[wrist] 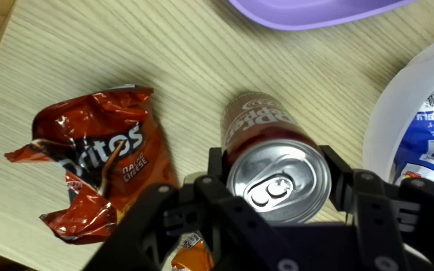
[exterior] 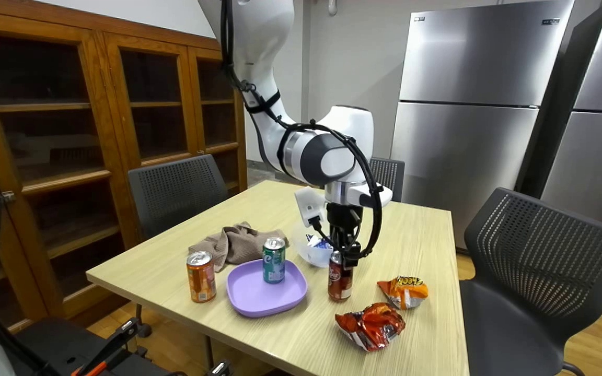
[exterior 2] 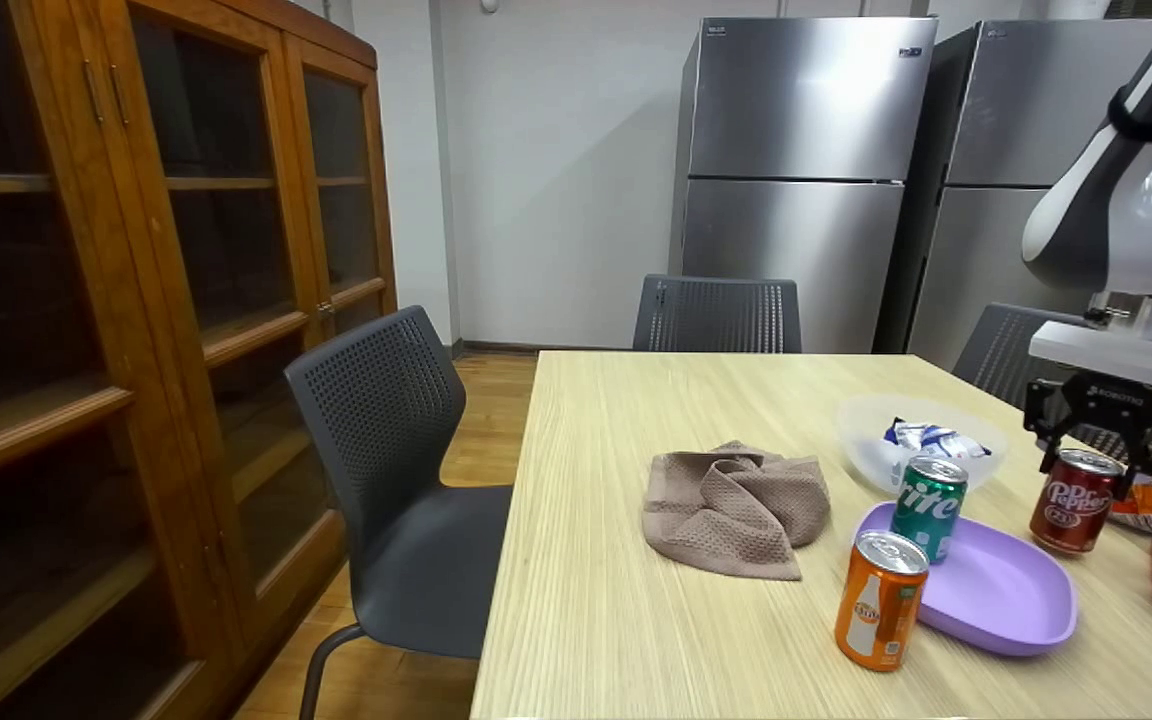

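A dark red Dr Pepper can (exterior: 338, 287) stands upright on the table, also visible in an exterior view (exterior 2: 1071, 518) and in the wrist view (wrist: 262, 120). My black gripper (wrist: 271, 160) points down over it, with one finger on each side near its top. Both fingers look in contact with the can's sides, and no gap shows. A red Doritos bag (wrist: 126, 150) lies beside the can. An orange snack bag (exterior: 408, 292) lies close by. A translucent bowl (wrist: 381, 124) with a blue packet (wrist: 428, 146) is on the other side.
A purple plate (exterior: 290, 297) holds a green Sprite can (exterior: 274, 263). An orange can (exterior: 201, 282) stands beside the plate. A brown cloth (exterior 2: 736, 510) lies crumpled on the wooden table (exterior 2: 616, 430). Grey chairs (exterior 2: 406, 440) surround the table.
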Robot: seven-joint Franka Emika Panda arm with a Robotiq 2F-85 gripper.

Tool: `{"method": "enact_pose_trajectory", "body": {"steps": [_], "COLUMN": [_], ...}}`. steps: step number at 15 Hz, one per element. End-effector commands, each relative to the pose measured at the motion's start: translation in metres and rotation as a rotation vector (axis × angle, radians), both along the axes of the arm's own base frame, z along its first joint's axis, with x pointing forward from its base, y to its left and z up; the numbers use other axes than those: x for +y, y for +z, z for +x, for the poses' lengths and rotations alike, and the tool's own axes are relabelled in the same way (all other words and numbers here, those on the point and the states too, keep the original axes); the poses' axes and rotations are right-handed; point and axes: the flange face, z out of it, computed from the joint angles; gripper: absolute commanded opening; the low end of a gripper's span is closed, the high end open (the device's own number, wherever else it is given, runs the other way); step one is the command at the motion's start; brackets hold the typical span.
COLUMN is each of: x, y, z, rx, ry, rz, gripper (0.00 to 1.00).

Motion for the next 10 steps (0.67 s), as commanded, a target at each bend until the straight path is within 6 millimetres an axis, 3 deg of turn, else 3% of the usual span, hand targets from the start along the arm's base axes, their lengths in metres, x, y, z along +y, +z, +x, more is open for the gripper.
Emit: {"method": "enact_pose_trajectory", "body": {"steps": [1, 10], "x": [0.02, 0.064], "y": [0.027, 0.046], "z": [-0.018, -0.058], "rx": [-0.042, -0.086], "ry": [0.004, -0.002], "rz": [-0.01, -0.012], "gripper": [0.38, 0.38]}}
